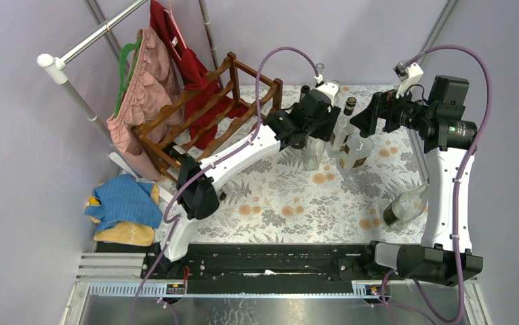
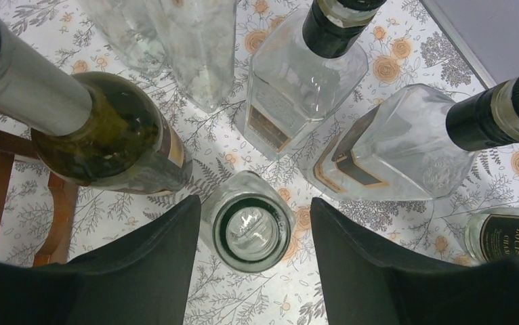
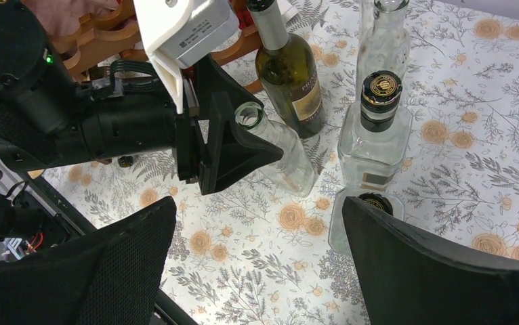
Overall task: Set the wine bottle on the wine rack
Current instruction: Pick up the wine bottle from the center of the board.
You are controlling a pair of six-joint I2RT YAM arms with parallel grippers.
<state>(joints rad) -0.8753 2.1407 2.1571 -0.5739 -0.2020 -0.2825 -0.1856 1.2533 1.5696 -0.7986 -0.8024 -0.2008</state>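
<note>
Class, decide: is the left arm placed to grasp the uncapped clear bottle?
Probably yes: the left hand, fingers open, straddles the clear bottle at its neck; neighbouring bottles stand clear.

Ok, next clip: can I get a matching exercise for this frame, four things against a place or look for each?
Things:
1. wine rack
2. uncapped clear bottle
3. bottle beside the rack
4. square bottle

Descriptions:
A. clear glass, black cap on
B. between the open fingers of the left pincer
C. back left of the table, by the hanging clothes
D. dark olive glass, upright

Pairs: 1-C, 2-B, 3-D, 4-A.
</note>
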